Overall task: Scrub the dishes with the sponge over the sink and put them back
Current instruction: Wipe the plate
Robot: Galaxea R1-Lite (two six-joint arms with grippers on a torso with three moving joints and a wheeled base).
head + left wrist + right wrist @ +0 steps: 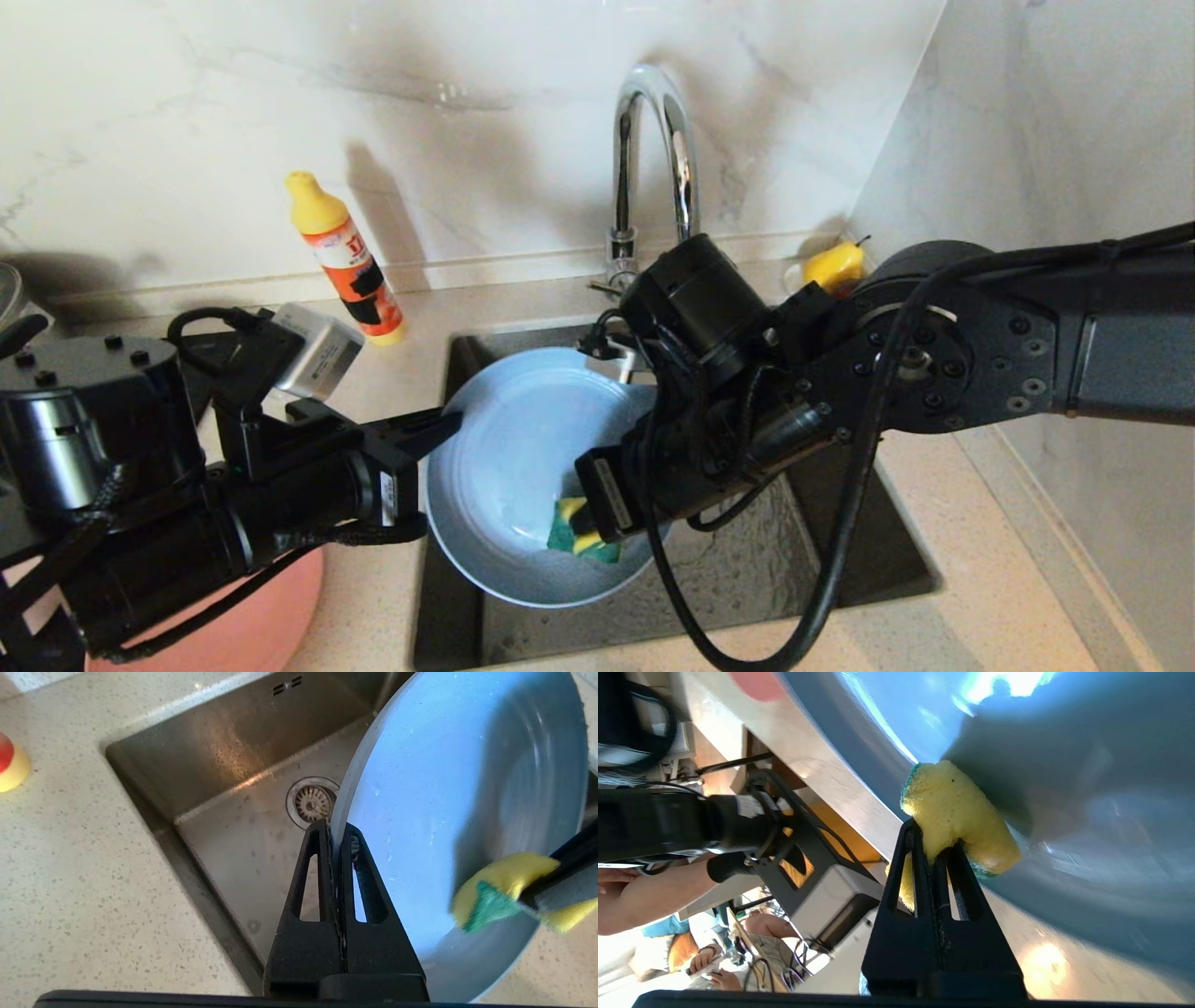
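A wide grey-blue plate hangs tilted over the steel sink. My left gripper is shut on the plate's left rim. The yellow sponge with its green layer presses against the plate's inner face near the lower rim. My right gripper is shut on the sponge. A salmon-pink plate lies on the counter under my left arm, mostly hidden.
A chrome gooseneck tap rises behind the sink. An orange-and-yellow detergent bottle stands on the counter at the back left. A small yellow item sits in the back right corner. The strainer drain shows in the sink floor.
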